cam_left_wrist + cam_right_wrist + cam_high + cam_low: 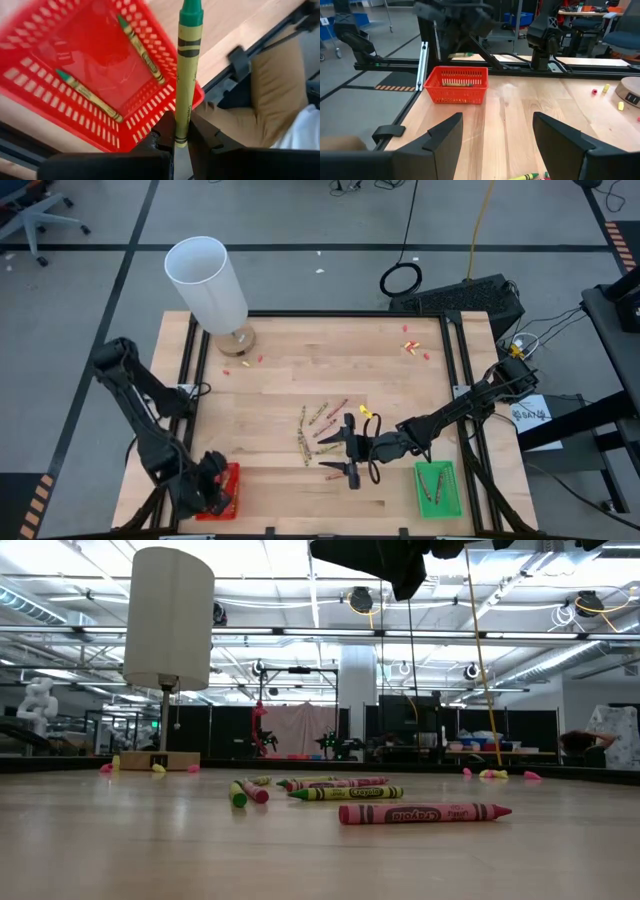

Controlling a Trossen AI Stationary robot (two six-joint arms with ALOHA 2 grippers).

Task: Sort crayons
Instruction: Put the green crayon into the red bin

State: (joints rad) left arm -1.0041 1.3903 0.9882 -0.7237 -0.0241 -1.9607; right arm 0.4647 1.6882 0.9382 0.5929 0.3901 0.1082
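Left tool [181,142] over red tray [35,80] at bench [280,350] corner, pinching green crayon [186,75], seen only by wrist; right tool [497,135] wide, mid-bench.

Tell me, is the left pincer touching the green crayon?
Touching. The left wrist view shows the left pincer shut on the green crayon's lower end, above the red basket.

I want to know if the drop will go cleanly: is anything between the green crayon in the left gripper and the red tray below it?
Nothing visible. The left gripper holds the green crayon over the red tray, which holds only two crayons.
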